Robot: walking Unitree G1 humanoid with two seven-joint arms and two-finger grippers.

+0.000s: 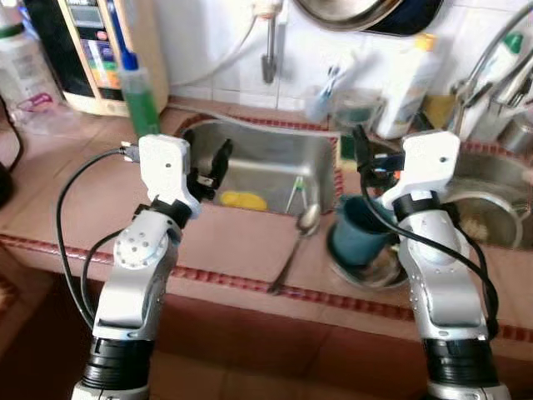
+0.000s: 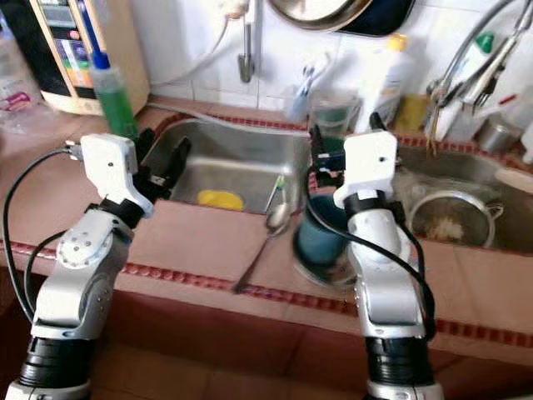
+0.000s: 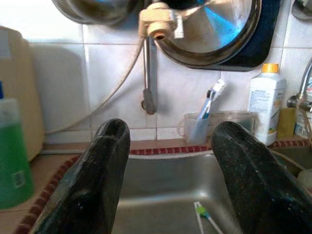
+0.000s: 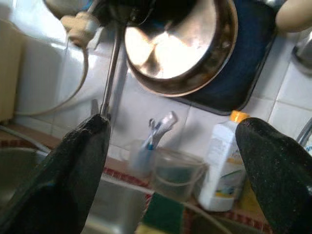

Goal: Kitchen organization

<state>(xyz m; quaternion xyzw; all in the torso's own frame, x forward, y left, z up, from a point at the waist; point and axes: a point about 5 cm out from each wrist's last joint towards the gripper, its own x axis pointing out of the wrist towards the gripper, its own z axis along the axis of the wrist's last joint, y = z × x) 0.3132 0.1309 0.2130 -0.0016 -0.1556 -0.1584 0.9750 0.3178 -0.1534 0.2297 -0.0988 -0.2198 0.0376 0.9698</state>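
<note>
Left gripper (image 1: 210,171), fingers spread, hovers at centre-left above the sink (image 1: 266,158); right gripper (image 1: 360,150), spread too, hangs centre-right over the blue cup (image 1: 360,229), seemingly ready to grasp.

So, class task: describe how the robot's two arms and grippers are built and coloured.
Both arms are silver metal with black ribbed collars near the base and loose black cables looping alongside. Each wrist carries a white boxy housing. The left gripper and right gripper each have two long, rounded, speckled black fingers.

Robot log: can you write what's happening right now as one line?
left gripper: open, over sink | right gripper: open, above blue cup | spoon: on counter edge | holding: nothing
</note>
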